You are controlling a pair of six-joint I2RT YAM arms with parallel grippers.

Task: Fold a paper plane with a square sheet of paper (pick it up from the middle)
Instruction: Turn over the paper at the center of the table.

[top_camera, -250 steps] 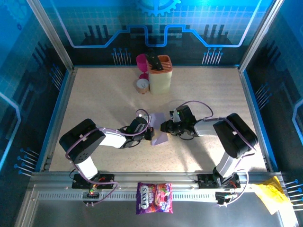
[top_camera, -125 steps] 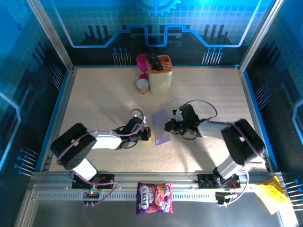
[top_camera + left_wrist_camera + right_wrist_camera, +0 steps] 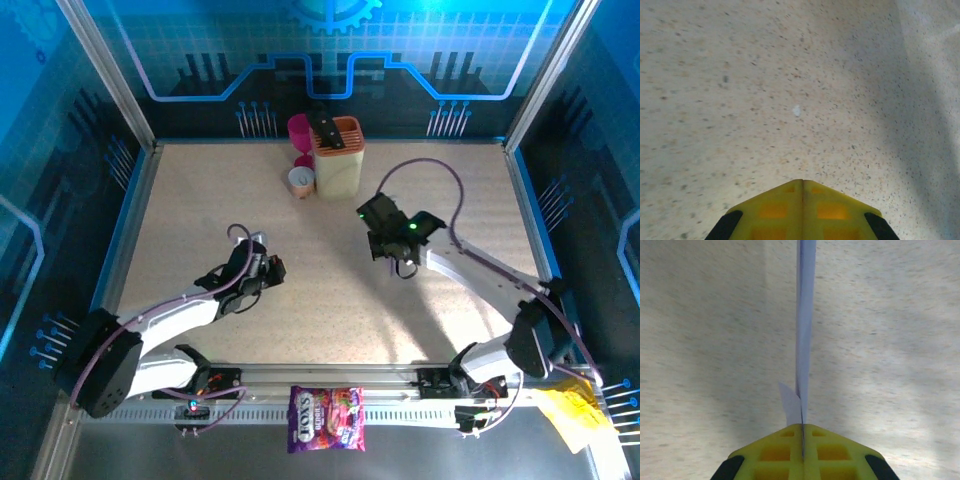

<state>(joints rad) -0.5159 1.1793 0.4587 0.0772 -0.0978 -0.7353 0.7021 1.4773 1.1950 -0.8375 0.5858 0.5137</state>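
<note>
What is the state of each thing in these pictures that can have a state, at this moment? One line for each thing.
left gripper: shut, holding nothing, above the bare table.
right gripper: shut on the lilac paper.
lilac paper: folded thin, pinched, seen edge-on.
sweets bag: lying flat on the front rail.
yellow paper: crumpled.
beige holder: upright, with a dark tool in it.

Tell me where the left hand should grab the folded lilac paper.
Take the folded lilac paper at its free far end, coming in opposite the right hand, which pinches the near end. It stands edge-on, so probably close on its two flat faces.
</note>
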